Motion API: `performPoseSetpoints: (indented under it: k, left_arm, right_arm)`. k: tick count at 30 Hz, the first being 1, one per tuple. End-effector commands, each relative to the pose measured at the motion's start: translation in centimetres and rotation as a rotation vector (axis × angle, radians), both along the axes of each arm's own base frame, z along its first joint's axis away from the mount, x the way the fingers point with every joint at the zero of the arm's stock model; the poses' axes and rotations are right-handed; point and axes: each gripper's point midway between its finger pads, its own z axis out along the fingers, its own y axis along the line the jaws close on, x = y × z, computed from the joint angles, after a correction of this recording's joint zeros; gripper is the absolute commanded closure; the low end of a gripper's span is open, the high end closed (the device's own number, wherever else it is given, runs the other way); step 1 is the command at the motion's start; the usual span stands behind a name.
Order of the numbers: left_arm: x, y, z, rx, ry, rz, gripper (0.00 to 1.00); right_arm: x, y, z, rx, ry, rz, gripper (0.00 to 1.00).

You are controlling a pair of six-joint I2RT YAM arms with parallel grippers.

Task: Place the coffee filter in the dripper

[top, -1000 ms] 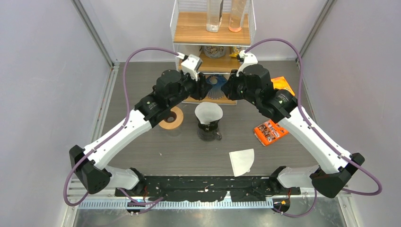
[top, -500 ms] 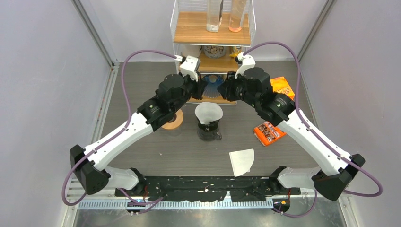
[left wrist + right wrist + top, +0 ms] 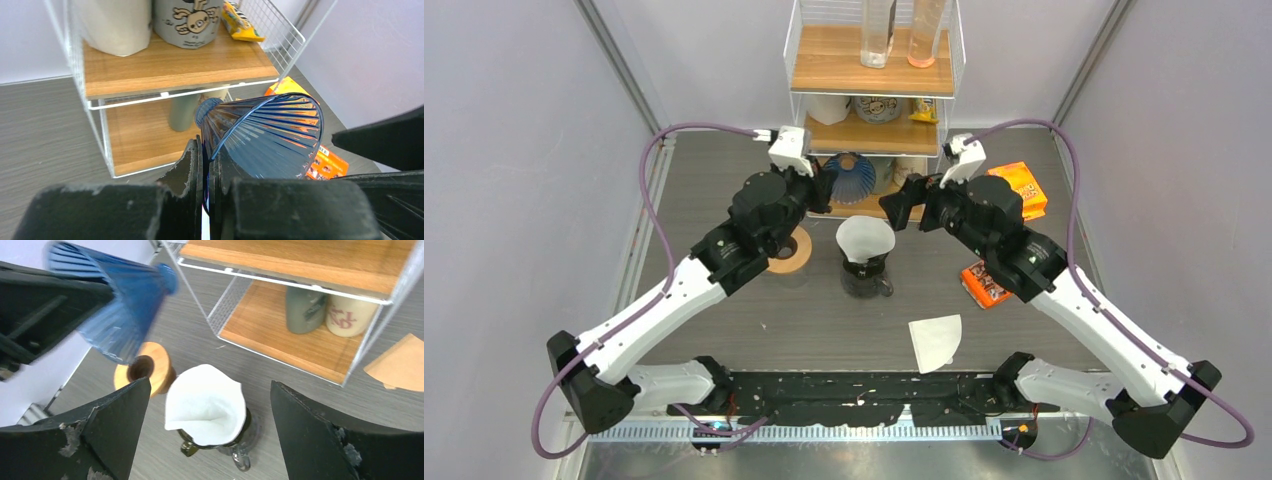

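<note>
Left fingers point(image 3: 197, 162) clamped on the blue dripper point(image 3: 262, 135); right fingers point(image 3: 899, 205) spread wide, holding nothing.
I see the dripper held on its side, off the bench point(image 3: 824, 320), in front of the wire shelf point(image 3: 175, 65). A white coffee filter point(image 3: 205, 405) sits open in the glass carafe point(image 3: 235, 450) under my right fingers, beside a wooden ring point(image 3: 150, 372). A second filter point(image 3: 935, 342) lies flat near the arm bases.

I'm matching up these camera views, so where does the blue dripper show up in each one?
Top external: blue dripper at upper centre.
Left wrist: blue dripper right of centre.
Right wrist: blue dripper at upper left.
Shared landmark: the wooden shelf rack.
</note>
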Motion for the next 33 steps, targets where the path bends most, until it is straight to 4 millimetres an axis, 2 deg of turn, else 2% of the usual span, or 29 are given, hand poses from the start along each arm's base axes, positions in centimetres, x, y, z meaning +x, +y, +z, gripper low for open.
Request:
performPoseSetpoints:
  k: [1, 5, 6, 7, 8, 10, 13, 14, 16, 18, 22, 26, 29, 33]
  left_arm:
    - [-0.2, 3.6, 2.4, -0.077, -0.035, 0.151, 1.0]
    - [-0.4, 5.2, 1.8, -0.077, -0.029, 0.21, 1.0]
    - [-0.4, 5.6, 1.7, -0.069, -0.023, 0.229, 1.0]
    - [-0.3, 6.0, 1.5, -0.059, -0.017, 0.243, 1.0]
    - [-0.3, 6.4, 1.3, -0.051, -0.007, 0.255, 1.0]
    - [0.1, 7.1, 0.3, -0.048, 0.036, 0.28, 1.0]
    - [0.4, 8.0, -1.2, -0.028, 0.126, 0.294, 1.0]
    - [0.3, 8.1, -1.3, -0.024, 0.161, 0.28, 1.0]
    - [-0.1, 8.9, -2.2, -0.006, 0.225, 0.28, 1.0]
    - [-0.9, 10.1, -2.8, 0.017, 0.271, 0.302, 1.0]
    - [-3.0, 11.9, -4.7, 0.03, 0.398, 0.294, 1.0]
    - [-4.8, 13.1, -8.4, 0.02, 0.597, 0.258, 1.0]
    - [-5.8, 12.3, -10.7, -0.039, 0.717, 0.171, 1.0]
    - [-5.7, 11.9, -11.5, -0.045, 0.761, 0.137, 1.0]
  right_arm:
    - [0.8, -3.0, 0.4, 0.047, -0.092, -0.16, 0.05]
    - [0.9, -6.1, -2.2, 0.058, -0.093, -0.31, 0.05]
    - [0.9, -7.3, -2.3, 0.07, -0.1, -0.372, 0.04]
    - [1.0, -8.0, -3.5, 0.058, -0.087, -0.404, 0.05]
    - [1.0, -9.2, -3.6, 0.064, -0.09, -0.466, 0.05]
    - [1.2, -10.9, -5.4, 0.066, -0.052, -0.553, 0.05]
    - [1.7, -12.6, -9.6, 0.057, 0.079, -0.581, 0.04]
    - [2.0, -12.9, -10.7, 0.073, 0.125, -0.592, 0.04]
    - [2.3, -15.5, -13.4, 0.064, 0.228, -0.647, 0.05]
    - [2.1, -16.2, -15.4, 0.039, 0.279, -0.655, 0.05]
    - [1.7, -17.7, -17.0, -0.032, 0.287, -0.7, 0.04]
    - [1.4, -18.6, -17.9, -0.066, 0.285, -0.738, 0.05]
    - [1.4, -18.5, -18.2, -0.07, 0.29, -0.73, 0.04]
    - [1.5, -18.2, -18.4, -0.073, 0.298, -0.714, 0.05]
